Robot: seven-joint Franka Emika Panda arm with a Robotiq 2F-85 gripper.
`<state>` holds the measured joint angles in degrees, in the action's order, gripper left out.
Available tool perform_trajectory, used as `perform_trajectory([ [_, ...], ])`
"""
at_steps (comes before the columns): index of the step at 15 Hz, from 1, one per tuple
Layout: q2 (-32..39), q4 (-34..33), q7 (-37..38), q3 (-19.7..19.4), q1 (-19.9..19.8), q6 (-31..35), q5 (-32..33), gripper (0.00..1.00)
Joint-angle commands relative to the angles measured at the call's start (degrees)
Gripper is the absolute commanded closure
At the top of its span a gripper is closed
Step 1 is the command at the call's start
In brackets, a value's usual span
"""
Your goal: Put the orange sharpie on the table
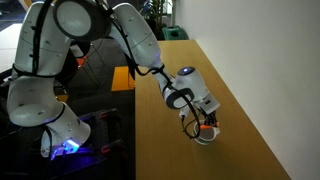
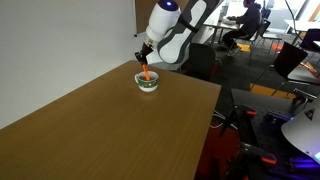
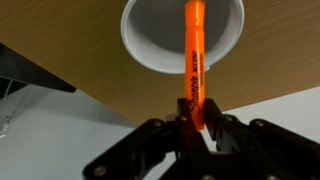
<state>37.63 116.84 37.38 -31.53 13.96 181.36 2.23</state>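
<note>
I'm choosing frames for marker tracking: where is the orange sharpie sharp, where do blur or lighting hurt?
Wrist view: the orange sharpie is crisp, label readable; the gripper clamping it is dark and soft. In an exterior view the white cup is small and soft; a blue glow flares off-table. In an exterior view the table is evenly lit, the orange sharpie a tiny streak.

Beyond my reach I see a white wall, dark chairs on a grey floor, and a blue light glowing low
</note>
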Motion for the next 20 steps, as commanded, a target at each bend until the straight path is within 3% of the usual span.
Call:
perform_trajectory([
  [1,-6.28,7.1,-6.18,-1.96,3.76,4.54,-4.36,0.95],
  [2,-7.7,8.29,-3.92,-1.92,3.66,5.58,-0.69,0.95],
  [4,-10.09,10.31,-4.76,-2.11,4.76,7.23,-0.25,0.95],
  [6,-13.36,11.8,-6.05,0.23,3.78,6.75,1.59,0.95],
  [12,-19.95,13.29,-9.12,9.77,1.21,-2.63,7.26,0.95],
  [20,-17.33,8.77,-13.71,18.04,1.58,-19.38,6.54,0.95],
])
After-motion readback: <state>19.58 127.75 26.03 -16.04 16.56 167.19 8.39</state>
